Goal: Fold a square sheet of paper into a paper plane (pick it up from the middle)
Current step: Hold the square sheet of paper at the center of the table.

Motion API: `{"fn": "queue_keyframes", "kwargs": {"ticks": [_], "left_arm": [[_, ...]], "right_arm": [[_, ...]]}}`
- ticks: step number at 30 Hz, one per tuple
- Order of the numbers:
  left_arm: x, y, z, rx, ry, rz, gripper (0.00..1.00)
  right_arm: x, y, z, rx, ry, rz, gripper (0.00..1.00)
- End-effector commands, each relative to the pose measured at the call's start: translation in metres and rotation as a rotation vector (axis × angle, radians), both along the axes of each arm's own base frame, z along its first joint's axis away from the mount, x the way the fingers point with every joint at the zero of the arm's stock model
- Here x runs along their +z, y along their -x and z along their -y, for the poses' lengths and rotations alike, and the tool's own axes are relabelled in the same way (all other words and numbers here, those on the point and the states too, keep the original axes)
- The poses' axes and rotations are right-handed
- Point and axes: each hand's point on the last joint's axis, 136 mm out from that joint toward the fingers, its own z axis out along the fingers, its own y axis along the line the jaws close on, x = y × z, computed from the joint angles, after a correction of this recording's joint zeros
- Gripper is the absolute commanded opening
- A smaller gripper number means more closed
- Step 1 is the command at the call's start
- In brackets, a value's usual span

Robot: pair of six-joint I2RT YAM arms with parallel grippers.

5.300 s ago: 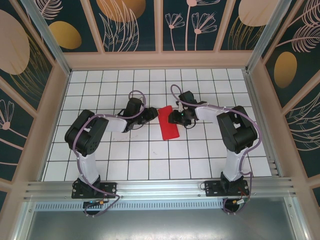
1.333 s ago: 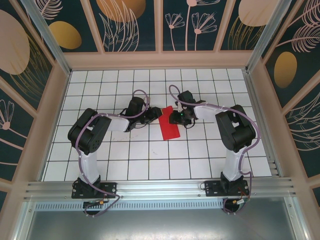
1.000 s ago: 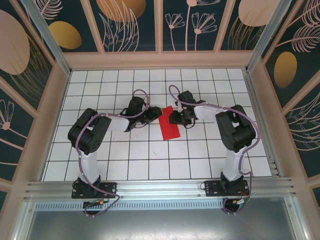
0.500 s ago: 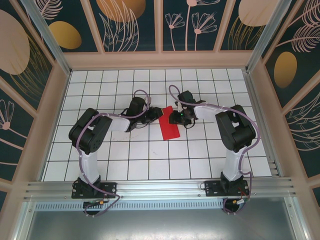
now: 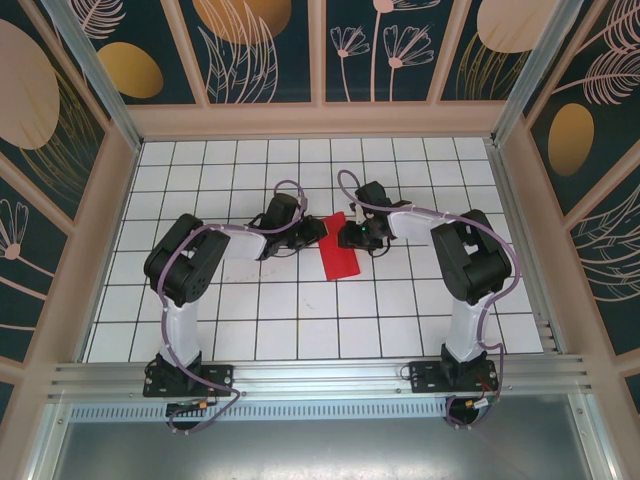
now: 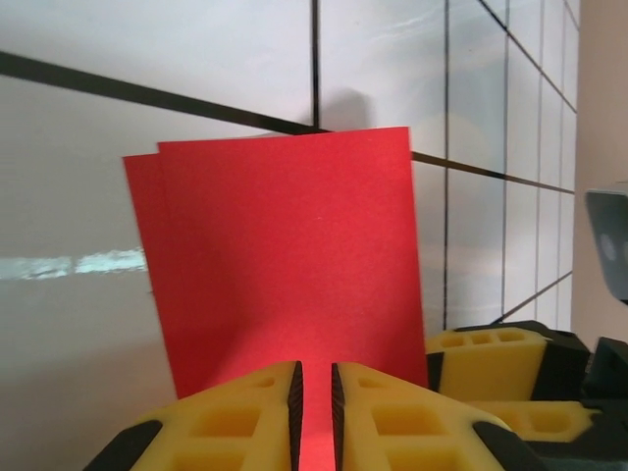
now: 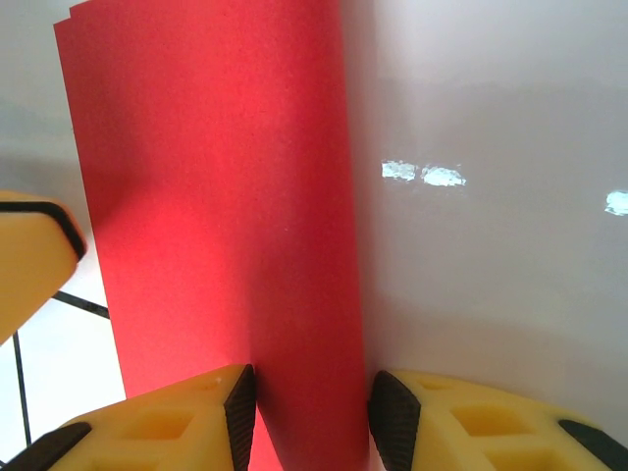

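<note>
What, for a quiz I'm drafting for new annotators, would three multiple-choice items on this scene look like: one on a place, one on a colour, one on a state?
1. Where does the sheet of paper lie?
A. against the far wall
B. on the table, between the left gripper and the right gripper
C. on the rail by the arm bases

2. What colour is it?
A. red
B. blue
C. white

3. What state is it in?
A. crumpled into a ball
B. torn in two
C. folded over into layers

Answers:
1 B: the top view shows it mid-table with a gripper at each side.
2 A: it is bright red in every view.
3 C: the left wrist view shows two offset edges, one layer over the other.
</note>
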Motion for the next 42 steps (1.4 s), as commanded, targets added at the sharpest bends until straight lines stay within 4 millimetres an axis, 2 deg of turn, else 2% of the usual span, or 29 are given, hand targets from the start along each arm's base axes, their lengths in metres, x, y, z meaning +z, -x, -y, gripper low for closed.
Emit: {"fn": "queue_keyframes", "kwargs": {"ticks": [1, 8, 12, 16, 20, 22, 26, 34, 42], "left_arm": [[-0.011, 0.002, 0.001, -0.014, -0.042, -0.019, 0.18], [-0.026, 0.007, -0.005, -0.013, -0.092, -0.058, 0.17], [-0.042, 0.014, -0.014, -0.010, -0.144, -0.105, 0.17], [-0.057, 0.022, -0.023, -0.003, -0.197, -0.138, 0.16], [-0.068, 0.030, -0.033, 0.002, -0.239, -0.161, 0.15], [-0.071, 0.032, -0.034, 0.001, -0.247, -0.166, 0.15], [-0.072, 0.032, -0.033, -0.003, -0.243, -0.165, 0.15], [-0.070, 0.030, -0.032, 0.001, -0.236, -0.164, 0.15], [-0.072, 0.031, -0.032, 0.001, -0.239, -0.169, 0.15]], "right_arm": [[-0.072, 0.028, 0.026, -0.001, 0.150, -0.127, 0.44], [-0.072, 0.029, 0.026, -0.002, 0.150, -0.129, 0.44], [-0.062, 0.025, 0.022, -0.009, 0.127, -0.117, 0.45], [-0.037, 0.012, 0.014, -0.028, 0.077, -0.073, 0.47], [0.005, -0.010, 0.016, -0.095, 0.033, 0.012, 0.59], [0.025, -0.016, 0.017, -0.109, 0.014, 0.053, 0.61], [0.048, -0.016, 0.009, -0.075, -0.042, 0.083, 0.61], [0.057, 0.005, -0.026, 0.068, -0.149, 0.062, 0.46], [0.050, 0.012, -0.036, 0.099, -0.173, 0.027, 0.35]]}}
